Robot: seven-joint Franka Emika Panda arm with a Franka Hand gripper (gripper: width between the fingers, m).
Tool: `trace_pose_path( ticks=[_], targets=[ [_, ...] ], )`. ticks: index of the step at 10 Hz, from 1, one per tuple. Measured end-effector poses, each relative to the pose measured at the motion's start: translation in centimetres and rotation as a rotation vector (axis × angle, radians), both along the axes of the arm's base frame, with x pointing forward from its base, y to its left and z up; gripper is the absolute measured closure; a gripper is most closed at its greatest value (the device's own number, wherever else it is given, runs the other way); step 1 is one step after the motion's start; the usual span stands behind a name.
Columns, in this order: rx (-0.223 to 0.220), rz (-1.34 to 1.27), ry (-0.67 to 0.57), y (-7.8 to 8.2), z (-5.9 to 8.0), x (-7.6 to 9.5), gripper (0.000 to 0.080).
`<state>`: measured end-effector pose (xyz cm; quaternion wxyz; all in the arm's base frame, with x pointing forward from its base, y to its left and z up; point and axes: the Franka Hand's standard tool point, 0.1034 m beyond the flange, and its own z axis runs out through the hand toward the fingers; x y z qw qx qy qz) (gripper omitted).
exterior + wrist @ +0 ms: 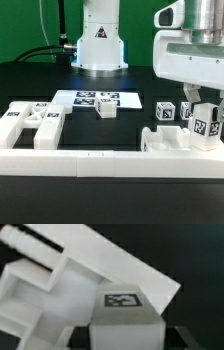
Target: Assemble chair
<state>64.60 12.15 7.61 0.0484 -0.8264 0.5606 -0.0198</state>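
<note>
Across the exterior view's foreground lies the long low white border rail [80,160]. Behind it at left rests a matte white plastic frame-shaped chair part [30,122]. At right, the gripper [206,115] clenches a white tagged blocky leg [208,130].

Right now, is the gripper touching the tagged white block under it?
Touching. The wrist view shows the gripper shut on the tagged white block, no gap at either finger.

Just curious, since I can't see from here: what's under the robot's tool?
A tagged white block, clamped in the tool. Below the block, the wrist view shows a larger white chair part. Whether the two touch can't be seen, because the block covers that spot.
</note>
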Motion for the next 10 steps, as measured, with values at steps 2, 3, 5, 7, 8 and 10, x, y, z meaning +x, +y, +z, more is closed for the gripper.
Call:
trace_pose_path(
  ticks=[2,3,5,7,8,10],
  targets=[
    [0.038,-0.226,0.007,-0.05,-0.06,0.09,0.0512],
    [0.042,-0.231,0.007,-0.04,-0.04,0.12,0.0512],
    [0.036,-0.177,0.006,-0.07,-0.12,0.07,0.0357],
    [0.029,-0.102,0.004,-0.14,-0.16,0.03,0.0198],
    [0.023,-0.036,0.000,-0.15,-0.17,0.03,0.0164],
    [0.001,0.196,-0.017,-0.25,-0.13,0.09,0.0154]
  ],
)
